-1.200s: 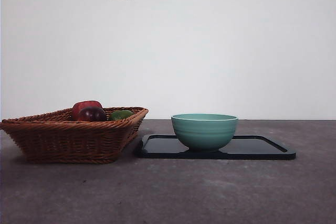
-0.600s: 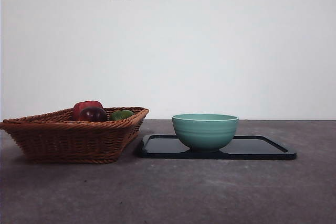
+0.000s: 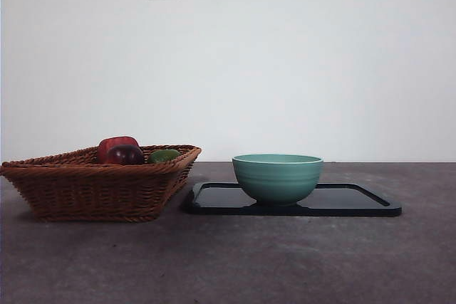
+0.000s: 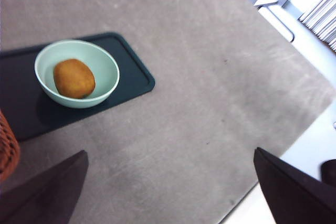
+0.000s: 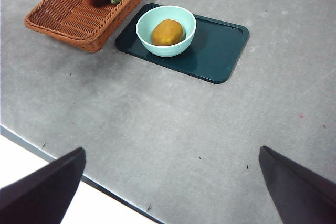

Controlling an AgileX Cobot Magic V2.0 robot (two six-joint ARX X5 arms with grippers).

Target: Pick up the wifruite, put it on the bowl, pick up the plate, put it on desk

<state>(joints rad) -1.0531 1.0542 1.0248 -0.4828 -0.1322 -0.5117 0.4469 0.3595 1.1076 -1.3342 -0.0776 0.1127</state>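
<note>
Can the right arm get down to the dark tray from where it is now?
Probably yes. The right gripper is open, high above bare desk, nothing between. But the bowl with the wifruite sits on the tray.

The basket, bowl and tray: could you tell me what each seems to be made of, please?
The basket looks like woven brown wicker, with visible strands and a braided rim. The bowl seems to be matte teal ceramic, possibly plastic, with faint ridges around its outside. The tray under it looks like smooth, dark plastic or lacquer; it shows a slight sheen in the front view.
</note>
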